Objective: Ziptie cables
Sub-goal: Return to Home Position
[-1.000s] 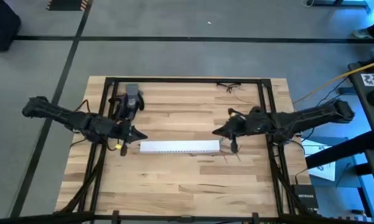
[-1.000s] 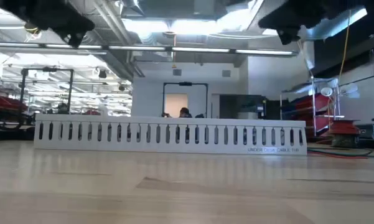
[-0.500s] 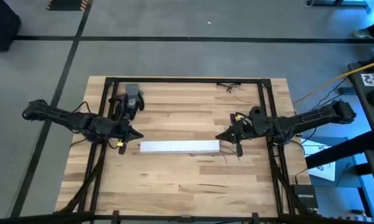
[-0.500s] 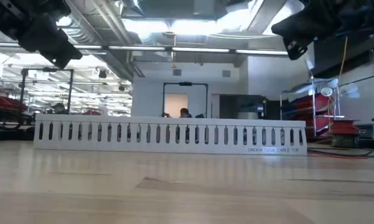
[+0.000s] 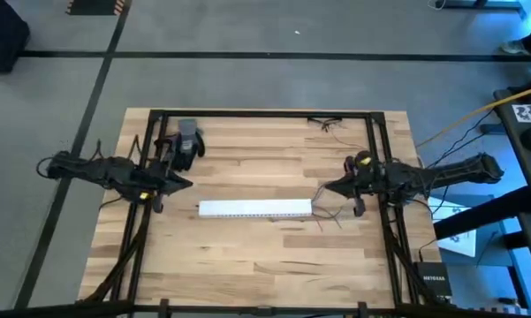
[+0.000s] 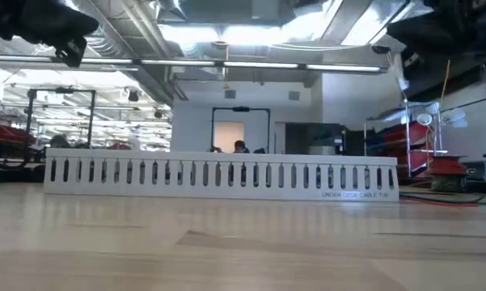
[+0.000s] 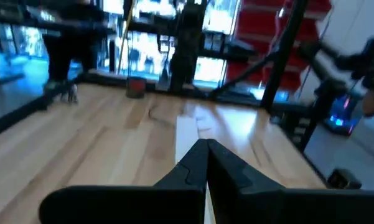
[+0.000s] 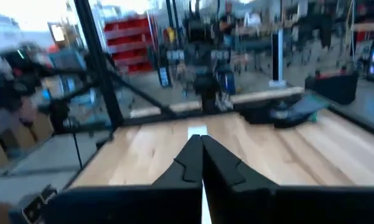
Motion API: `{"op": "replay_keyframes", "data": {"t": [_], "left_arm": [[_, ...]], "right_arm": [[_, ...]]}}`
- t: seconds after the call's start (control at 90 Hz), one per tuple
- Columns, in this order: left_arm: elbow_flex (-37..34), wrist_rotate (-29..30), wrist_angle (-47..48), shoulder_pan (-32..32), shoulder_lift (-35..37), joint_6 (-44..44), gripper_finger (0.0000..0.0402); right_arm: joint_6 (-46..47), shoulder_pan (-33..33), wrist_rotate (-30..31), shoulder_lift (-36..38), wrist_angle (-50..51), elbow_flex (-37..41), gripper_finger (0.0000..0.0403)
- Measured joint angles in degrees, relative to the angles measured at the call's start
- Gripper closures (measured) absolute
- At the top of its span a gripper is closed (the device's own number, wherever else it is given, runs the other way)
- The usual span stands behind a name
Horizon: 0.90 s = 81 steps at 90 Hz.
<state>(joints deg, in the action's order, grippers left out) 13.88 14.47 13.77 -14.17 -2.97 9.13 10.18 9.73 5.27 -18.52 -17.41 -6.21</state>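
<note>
Thin dark and reddish cables [image 5: 329, 217] lie loose on the table at the right end of a long white slotted strip [image 5: 254, 209]; the low view shows them at the far right [image 6: 446, 194]. More thin wires [image 5: 329, 124] lie near the far edge. The ziptie does not show in any view. My left gripper [image 5: 187, 183] hovers shut, left of the strip, fingertips together [image 7: 206, 144]. My right gripper [image 5: 326, 188] hovers shut, just right of the strip's right end and above the cables, fingertips together [image 8: 201, 139]. Neither holds anything.
The white strip stands on its long edge across the middle of the table [image 6: 222, 174]. A grey device [image 5: 187, 137] sits at the far left by the black frame [image 5: 265, 113] that borders the table. Bare wood lies toward the near edge [image 5: 247, 265].
Both arms have drawn back from the strip. My left gripper has gone toward the table's left edge and a little toward the far edge. My right gripper has gone toward the right edge. The strip and the cables have stayed in place.
</note>
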Motion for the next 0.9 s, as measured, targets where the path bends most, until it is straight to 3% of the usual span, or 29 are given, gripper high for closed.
{"op": "replay_keyframes", "data": {"t": [0.133,0.311,0.644,0.9], "left_arm": [[-3.5,-0.4,-1.4,0.1,2.7,1.2,0.0401],[-7.3,-1.0,-2.9,1.0,2.7,1.3,0.0401],[-9.7,-4.8,-5.0,5.0,2.7,-0.1,0.0401],[-9.9,-4.1,-5.4,8.1,2.7,-0.6,0.0401]], "right_arm": [[0.4,0.0,0.1,9.1,0.1,5.4,0.0403],[1.4,0.0,2.4,18.5,12.0,5.8,0.0403],[-1.2,0.0,5.1,18.3,15.0,5.8,0.0403],[-2.6,0.0,2.0,17.4,15.5,5.8,0.0403]]}}
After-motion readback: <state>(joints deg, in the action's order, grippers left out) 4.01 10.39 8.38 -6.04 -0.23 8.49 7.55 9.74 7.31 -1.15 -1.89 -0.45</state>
